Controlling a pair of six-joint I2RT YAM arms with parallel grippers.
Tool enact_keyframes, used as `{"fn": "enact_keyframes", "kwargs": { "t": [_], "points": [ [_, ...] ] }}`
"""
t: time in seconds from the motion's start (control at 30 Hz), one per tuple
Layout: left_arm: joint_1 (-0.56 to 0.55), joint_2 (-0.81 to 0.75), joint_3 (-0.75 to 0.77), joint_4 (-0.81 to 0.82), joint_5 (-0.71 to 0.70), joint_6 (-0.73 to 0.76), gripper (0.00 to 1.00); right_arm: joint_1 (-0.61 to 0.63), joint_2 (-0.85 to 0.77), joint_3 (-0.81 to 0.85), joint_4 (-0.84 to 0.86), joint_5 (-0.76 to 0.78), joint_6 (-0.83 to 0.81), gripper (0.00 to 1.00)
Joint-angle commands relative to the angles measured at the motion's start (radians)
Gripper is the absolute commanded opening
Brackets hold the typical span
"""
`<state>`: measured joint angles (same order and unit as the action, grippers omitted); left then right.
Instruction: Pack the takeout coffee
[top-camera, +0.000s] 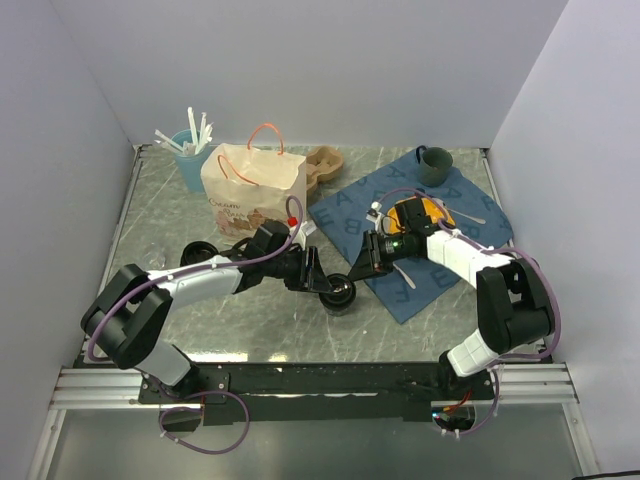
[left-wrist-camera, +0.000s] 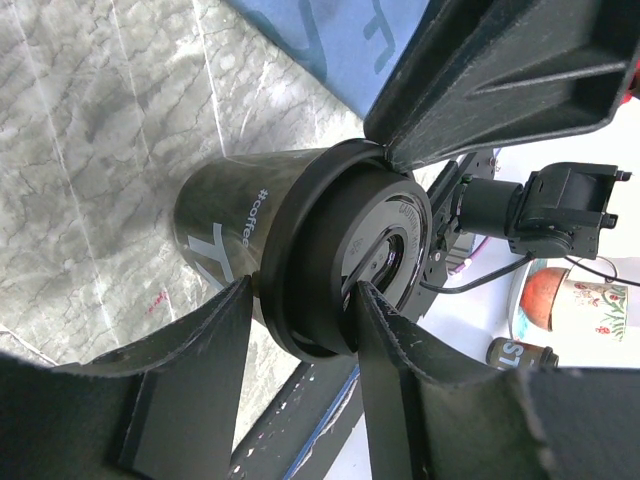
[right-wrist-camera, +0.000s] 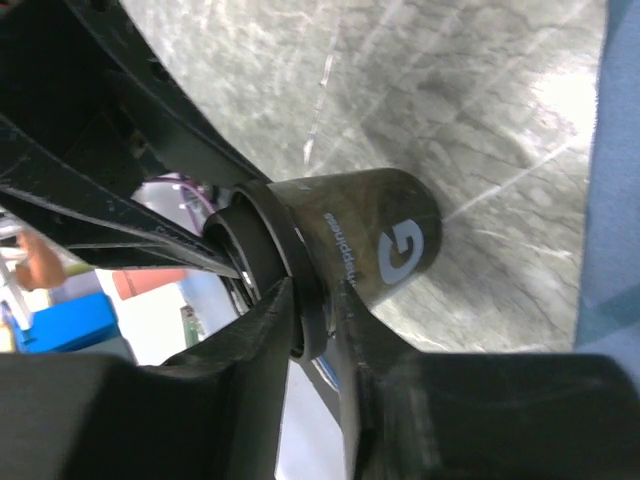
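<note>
Jaws of the left gripper (left-wrist-camera: 345, 225) clamp the takeout coffee (left-wrist-camera: 230, 215) by its lid, in front of the paper bag (top-camera: 255, 185); the right gripper (right-wrist-camera: 315, 300) pinches the rim. Opposing pulls might pop the lid.

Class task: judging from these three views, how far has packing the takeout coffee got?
Done: the cup has its lid on.
In hand: the left gripper and right gripper both appear to pinch the lid's rim, with the cup outside the bag, on its near side.
Left: probably carrying the cup over and lowering it into the bag, which stands upright at the back with its handles up.
</note>
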<state>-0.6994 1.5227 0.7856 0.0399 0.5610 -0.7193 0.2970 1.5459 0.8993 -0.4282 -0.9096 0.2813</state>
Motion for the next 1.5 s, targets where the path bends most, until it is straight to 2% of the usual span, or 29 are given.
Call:
{"fn": "enact_keyframes", "kwargs": {
  "t": [0.0,0.37,0.7,1.03,1.2,1.47],
  "points": [
    [-0.018,0.08,-0.057,-0.167,-0.101,0.064,0.48,0.004,0.023,-0.078,0.061,0.051,0.024,0.24],
    [-0.018,0.08,-0.074,-0.167,-0.11,0.066,0.47,-0.002,0.059,-0.157,0.108,0.11,0.05,0.18],
    [-0.018,0.077,-0.082,-0.161,-0.11,0.067,0.47,-0.004,-0.064,0.01,-0.05,0.092,0.071,0.3],
    [-0.018,0.079,-0.078,-0.172,-0.112,0.077,0.47,-0.002,-0.161,-0.026,-0.086,0.078,0.048,0.4],
    [-0.018,0.082,-0.072,-0.178,-0.112,0.08,0.47,-0.004,-0.176,-0.065,-0.06,0.054,0.05,0.4],
    [-0.018,0.088,-0.066,-0.186,-0.11,0.086,0.47,-0.002,-0.167,-0.132,-0.009,0.075,0.061,0.36]
  ]
}}
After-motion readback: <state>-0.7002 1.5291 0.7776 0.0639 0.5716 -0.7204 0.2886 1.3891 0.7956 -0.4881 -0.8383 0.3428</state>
